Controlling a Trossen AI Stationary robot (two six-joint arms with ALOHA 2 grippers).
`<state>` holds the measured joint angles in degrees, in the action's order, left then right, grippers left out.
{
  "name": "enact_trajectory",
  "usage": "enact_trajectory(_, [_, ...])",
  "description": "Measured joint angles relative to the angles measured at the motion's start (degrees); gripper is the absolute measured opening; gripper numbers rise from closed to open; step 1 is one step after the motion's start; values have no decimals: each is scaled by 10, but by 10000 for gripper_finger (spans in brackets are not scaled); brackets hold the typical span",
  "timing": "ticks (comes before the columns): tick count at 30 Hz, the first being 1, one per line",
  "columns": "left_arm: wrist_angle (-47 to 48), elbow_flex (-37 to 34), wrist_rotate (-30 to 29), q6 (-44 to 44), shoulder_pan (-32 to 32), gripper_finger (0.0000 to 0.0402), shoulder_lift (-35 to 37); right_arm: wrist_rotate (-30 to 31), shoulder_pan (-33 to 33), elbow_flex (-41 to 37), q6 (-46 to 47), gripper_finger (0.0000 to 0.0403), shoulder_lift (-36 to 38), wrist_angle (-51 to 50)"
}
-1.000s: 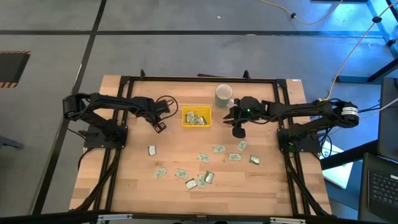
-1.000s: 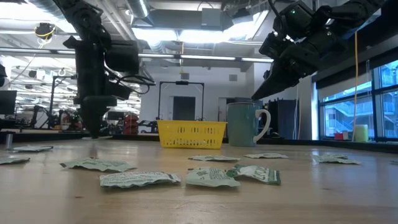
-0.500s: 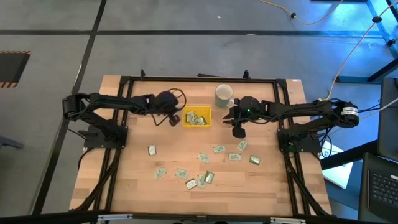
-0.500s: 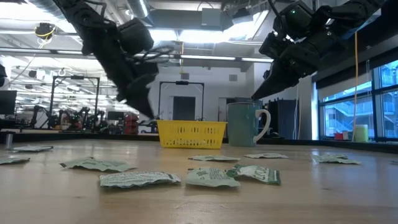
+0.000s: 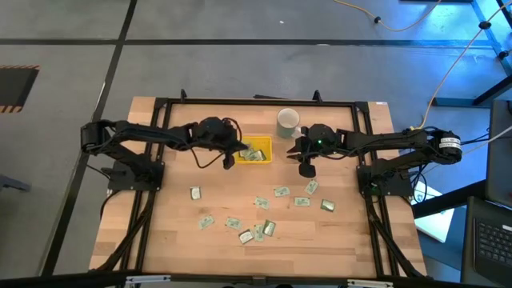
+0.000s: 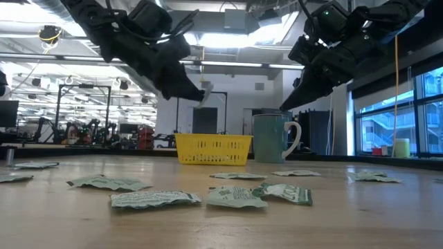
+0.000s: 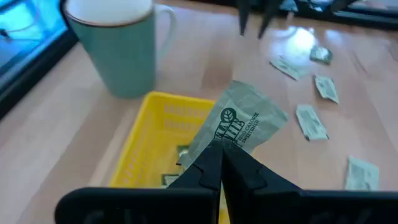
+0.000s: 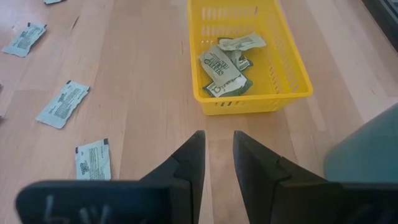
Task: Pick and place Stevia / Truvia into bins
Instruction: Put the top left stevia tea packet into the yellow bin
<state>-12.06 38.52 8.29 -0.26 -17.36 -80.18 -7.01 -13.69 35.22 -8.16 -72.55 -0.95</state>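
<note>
My left gripper (image 5: 238, 152) is shut on a pale green and white sachet (image 7: 244, 122) and hangs above the left end of the yellow tray (image 5: 253, 150). In the low view it slants down toward the tray (image 6: 212, 149). The tray holds a few sachets (image 8: 225, 65). Several more sachets (image 5: 260, 216) lie flat on the wood nearer the table's near edge. My right gripper (image 8: 217, 144) hovers to the right of the tray, slightly open and holding nothing. My left gripper pinches the sachet by one end (image 7: 219, 138) between its two fingertips. The fingers slant down from the table's left. The rest of the sachet sticks out past the tips, crumpled and lifted clear above the tray (image 7: 155, 140).
A pale teal mug (image 5: 288, 122) stands just behind the tray's right end, close to my right gripper (image 5: 306, 166). Black frame rails run along the table's left, right and far sides. Bare wood lies between the tray and the loose sachets (image 6: 239, 196).
My left gripper has risen from the table on the tray's left and swung right toward the tray. It has tipped from pointing straight down to a slant, carrying the sachet up over the tray's left end.
</note>
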Motion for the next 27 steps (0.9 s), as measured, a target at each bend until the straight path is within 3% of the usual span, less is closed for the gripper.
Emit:
enact_trajectory(14, [7, 0, -24, -6, 7, 3, -76, 0, 0, 0, 1, 87, 0, 3])
enact_trajectory(27, [22, 0, -27, -15, 7, 15, -80, 0, 0, 0, 2, 87, 0, 2])
